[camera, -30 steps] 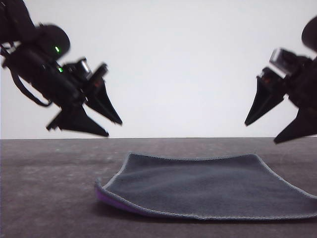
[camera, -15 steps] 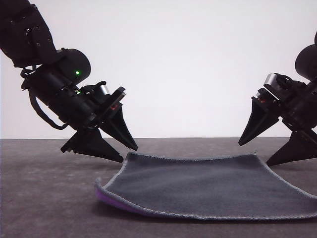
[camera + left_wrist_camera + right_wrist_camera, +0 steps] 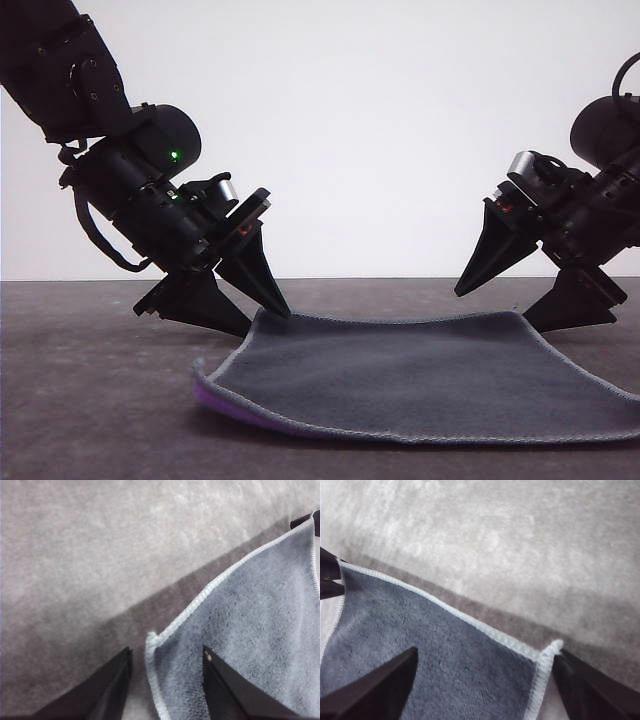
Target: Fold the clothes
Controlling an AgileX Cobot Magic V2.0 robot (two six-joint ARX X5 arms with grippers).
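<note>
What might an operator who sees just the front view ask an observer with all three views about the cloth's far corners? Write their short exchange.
Operator: Are the left fingers lined up on their corner?
Observer: Yes. The left wrist view shows the cloth corner lying between the open fingers, not pinched.
Operator: And the right fingers?
Observer: Less centred. The right wrist view puts that corner close beside one fingertip, while the other finger hangs over the cloth. I cannot tell if the corner touches the fingertip.
</note>
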